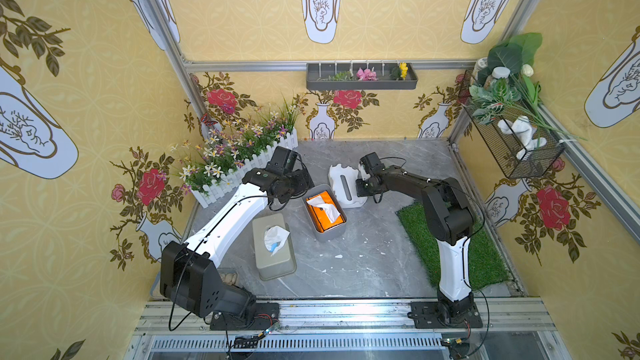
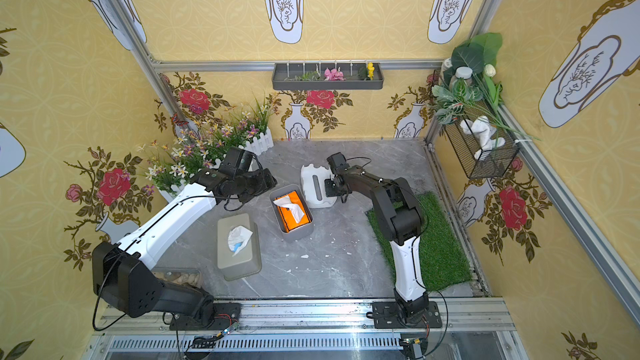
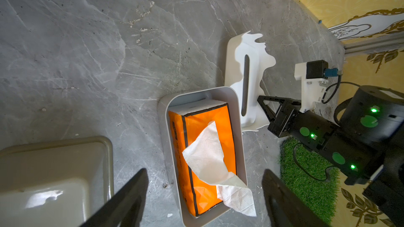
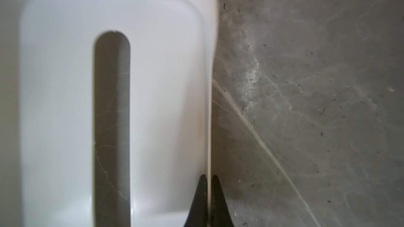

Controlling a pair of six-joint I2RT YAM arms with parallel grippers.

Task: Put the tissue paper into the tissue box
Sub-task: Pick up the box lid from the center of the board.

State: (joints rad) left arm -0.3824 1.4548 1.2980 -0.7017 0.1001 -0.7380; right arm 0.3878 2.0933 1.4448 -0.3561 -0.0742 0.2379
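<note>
In both top views: clamping the right gripper (image 1: 360, 184) onto the edge of the white lid (image 1: 341, 181) lying flat on the table (image 1: 363, 254), and holding the left gripper (image 1: 303, 180) spread wide, grasping nothing, just above the grey tissue box (image 1: 322, 235). Showing the tissue pack (image 1: 327, 218) already resting inside that box, directly below the open gripper and just beside the closed one, with a beige box (image 1: 275, 258) further back toward the left arm's base.

In the left wrist view: looking down between the parted fingers (image 3: 131, 193) at the orange pack, with one loose sheet (image 3: 207, 156) spilling over the box wall.

In the right wrist view: pinching the lid's thin rim between the closed tips, with the slot (image 4: 111, 105) off to one side.

Judging the pack light, soft and easily crushed, and the sheet prone to tearing; probably better gripping the pack by its long sides, never by the sheet. Judging the lid stiff, light and slick, so apt to swing in an edge pinch.
</note>
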